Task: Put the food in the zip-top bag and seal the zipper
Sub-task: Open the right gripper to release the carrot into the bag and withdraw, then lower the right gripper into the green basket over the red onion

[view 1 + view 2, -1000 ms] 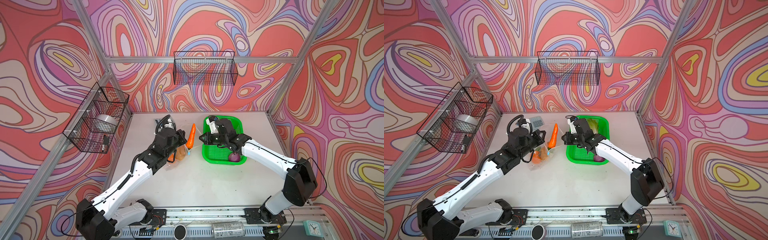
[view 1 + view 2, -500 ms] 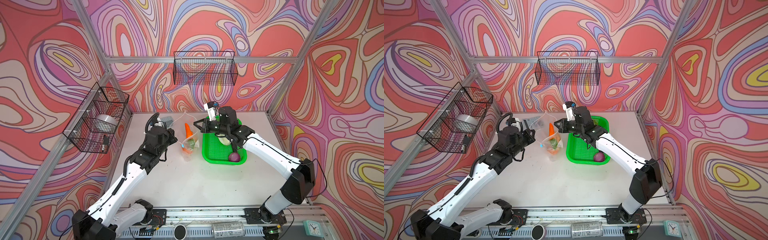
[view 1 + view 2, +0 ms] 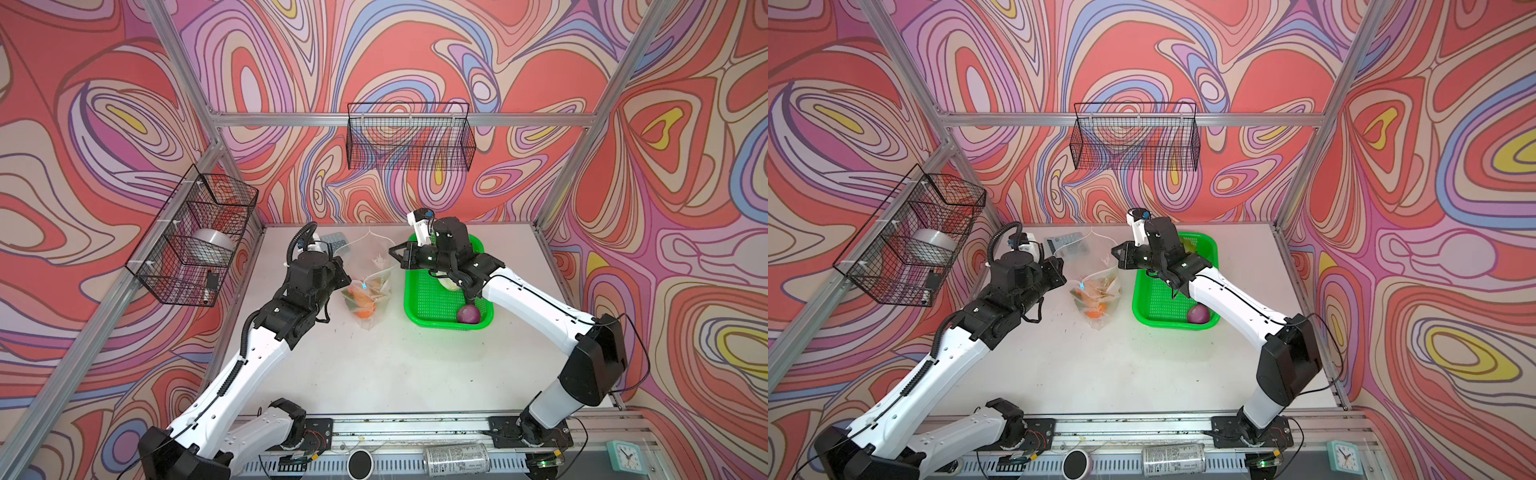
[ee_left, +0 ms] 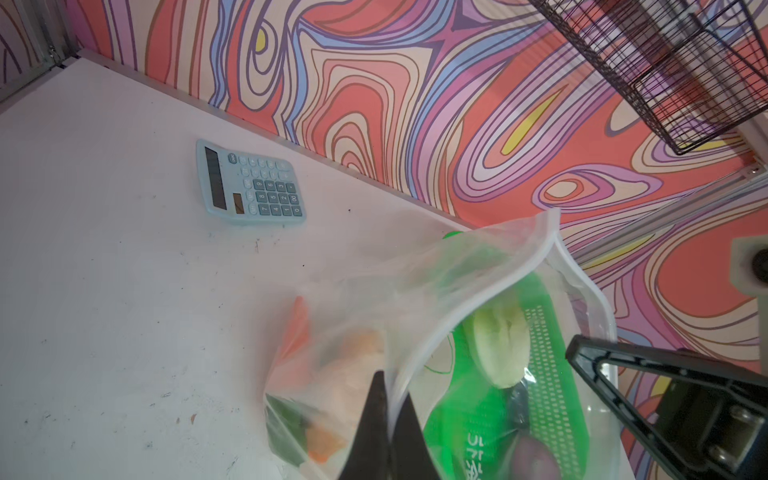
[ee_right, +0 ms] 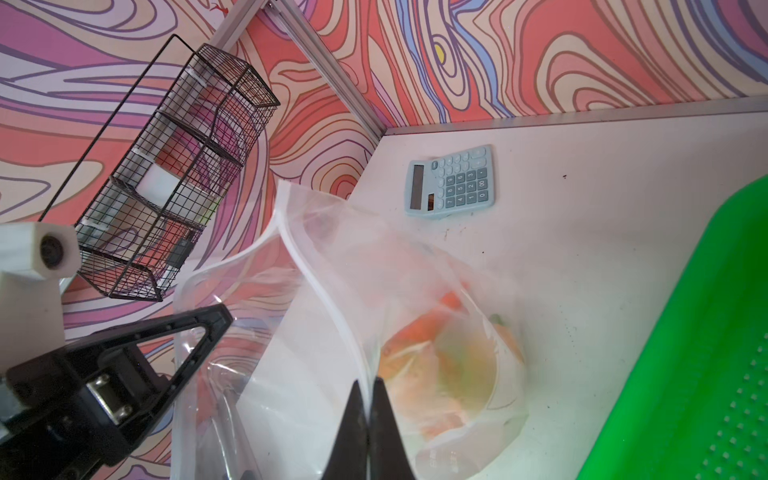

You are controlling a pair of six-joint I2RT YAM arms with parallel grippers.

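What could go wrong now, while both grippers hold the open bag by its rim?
1. The left gripper and right gripper pinch only the thin rim of the zip-top bag; the weight of the food inside may pull it free.
2. The purple onion and cabbage lie in the green basket, yet no gripper is free; releasing one side may let the mouth collapse.

White table (image 3: 374, 374): calculator (image 4: 249, 185), green basket (image 3: 444, 324) on it.

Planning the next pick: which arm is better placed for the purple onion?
Right, likely: the right gripper is beside the green basket holding the onion; the left gripper is across the bag.
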